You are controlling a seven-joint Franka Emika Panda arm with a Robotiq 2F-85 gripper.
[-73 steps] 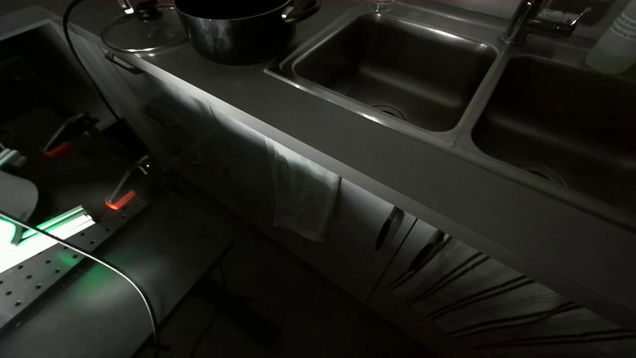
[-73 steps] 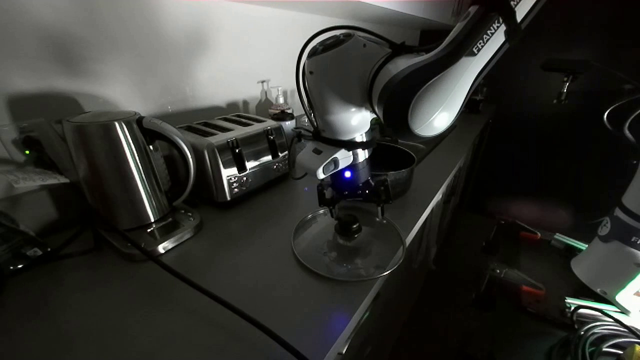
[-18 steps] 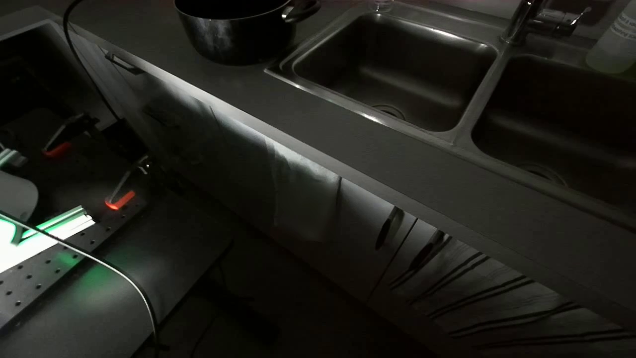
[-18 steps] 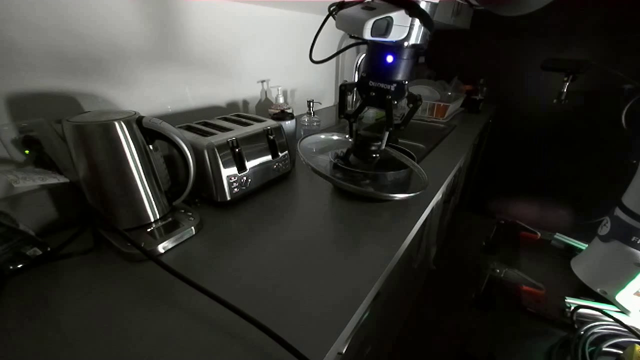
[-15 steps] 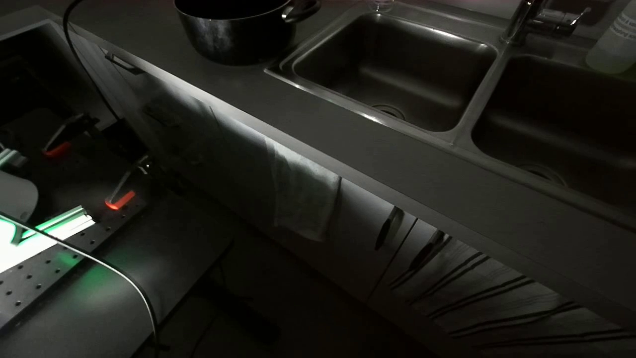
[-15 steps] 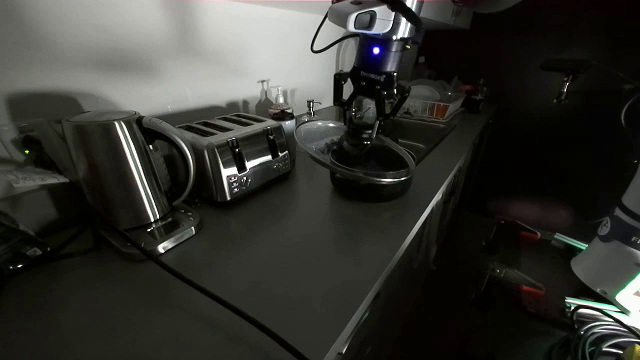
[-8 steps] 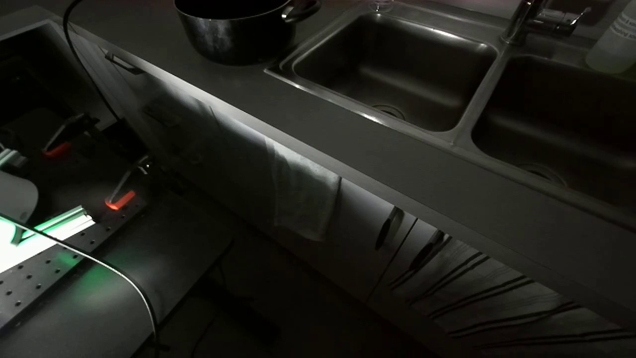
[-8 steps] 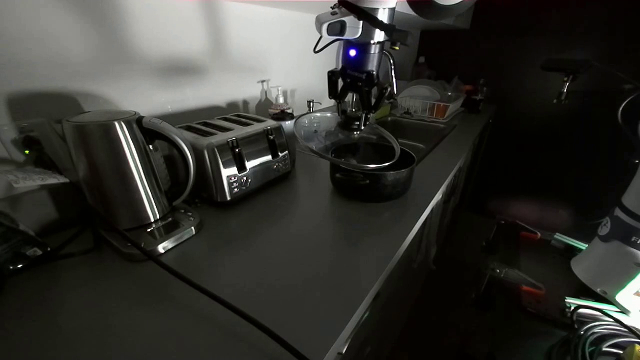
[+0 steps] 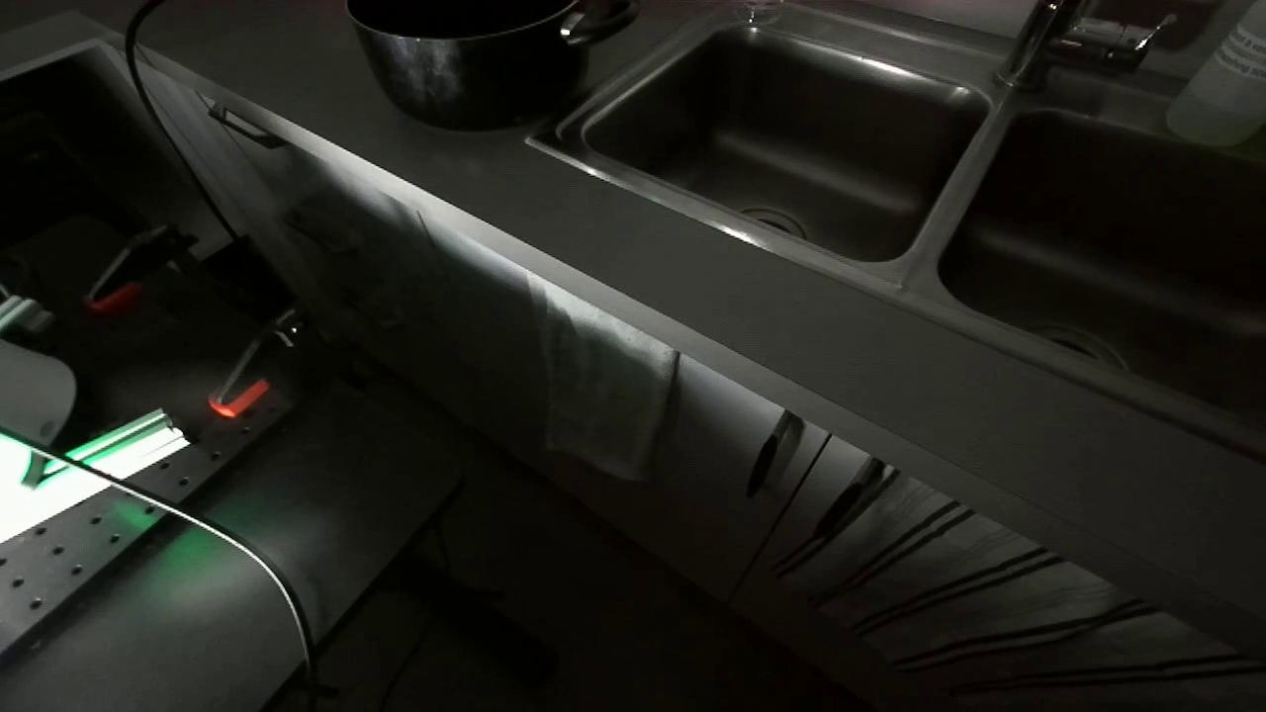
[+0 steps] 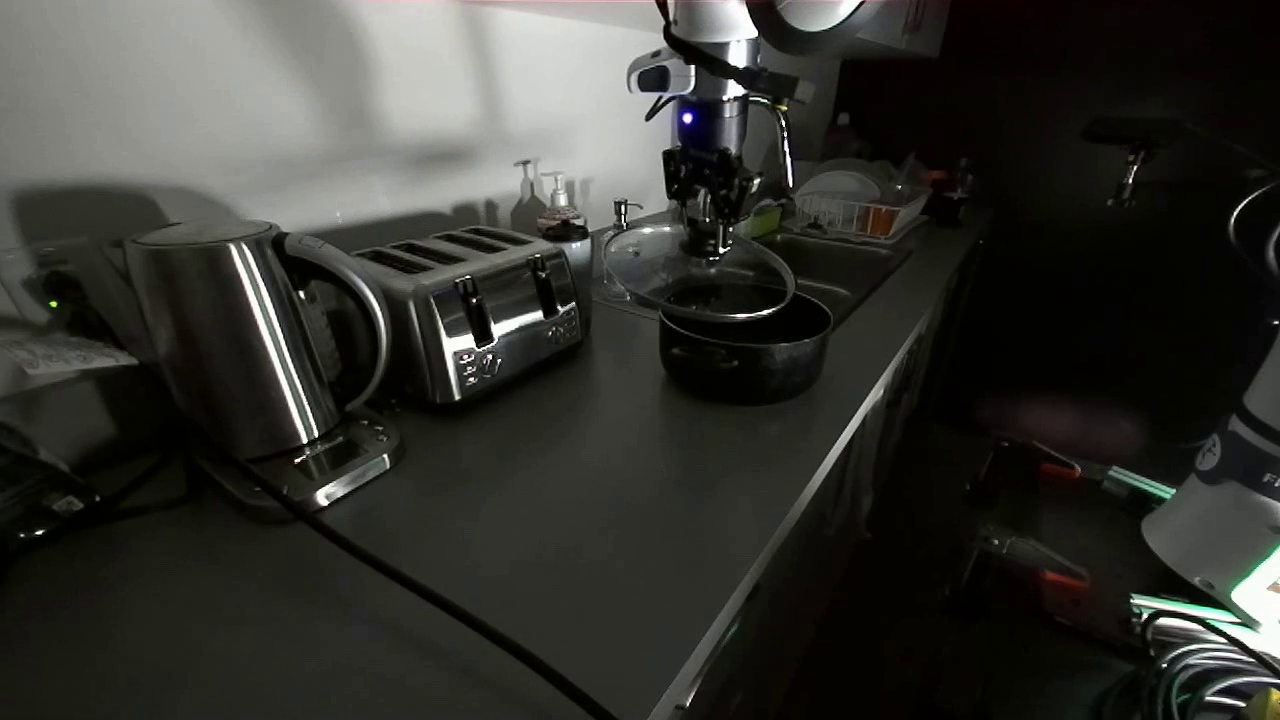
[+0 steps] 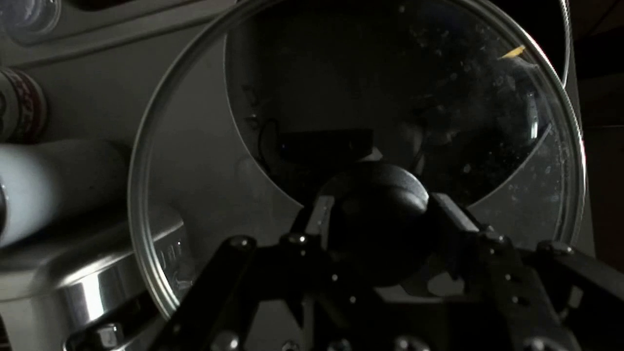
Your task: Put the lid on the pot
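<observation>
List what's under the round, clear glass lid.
Through the lid: part of the round, dark metal pot and grey countertop. The rounded black knob and black tool cover what's beneath them; the pot's bottom is too dark to see.

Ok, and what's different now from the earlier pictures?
The fingers were open; now they grip the lid by its knob. The lid lay on the counter beside the pot; it's been lifted, moved towards the pot, and now hangs over part of it. The pot, toaster and kettle stayed put.
</observation>
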